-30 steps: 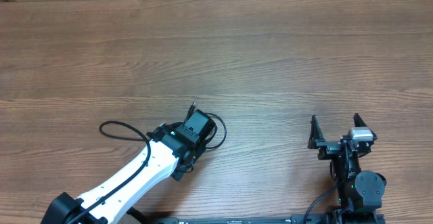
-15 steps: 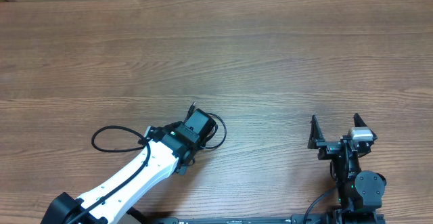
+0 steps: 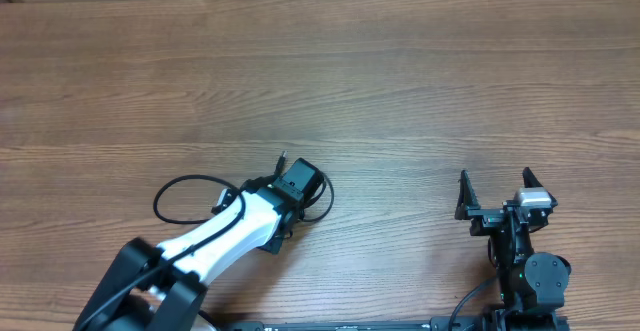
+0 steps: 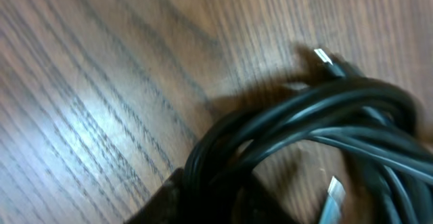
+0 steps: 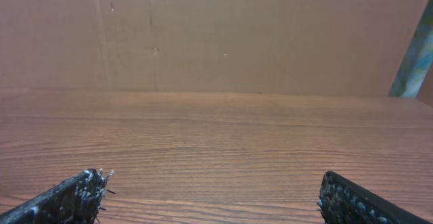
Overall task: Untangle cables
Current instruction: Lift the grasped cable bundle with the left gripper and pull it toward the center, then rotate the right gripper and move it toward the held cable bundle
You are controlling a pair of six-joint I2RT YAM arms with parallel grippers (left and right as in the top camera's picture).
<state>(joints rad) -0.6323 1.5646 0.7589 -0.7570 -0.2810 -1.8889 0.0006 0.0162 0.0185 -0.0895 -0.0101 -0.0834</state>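
Brown wood-grain tabletop (image 3: 400,81) across the whole overhead view. Left of centre, the black left gripper (image 3: 300,185) on its white arm (image 3: 230,233), planted right on top of the thin black cables (image 3: 322,197). Only a loop or two showing at its right edge, plus one small plug end (image 3: 283,158) poking out towards the far side.

Changed over the last second: arm re-posed, elbow swung forward, wrist nudged slightly right, the arm's own thicker black wire (image 3: 180,193) redrawn into a different loop (not one of the cables). Heap itself in much the same spot, not spread out. Bottom right, the black right gripper (image 3: 496,183), parked well apart from the heap, jaws wide and empty, same as before.

Left wrist view: very close and blurred. Several black strands bunched in one curve over the wood, a silver-tipped plug (image 4: 325,56) at the top and another low right. A dark shape (image 4: 257,204) just under the bunch, likely one finger. Jaws pinched on a strand or merely straddling the lot: cannot tell from here.

Right wrist view: fingertips (image 5: 74,197) at the bottom corners, far apart, with only table between and a brown cardboard wall (image 5: 237,34) beyond.

Judged: a first grab at the tangle being set up, with nothing separated yet and the whole job of pulling the cords apart left to do.
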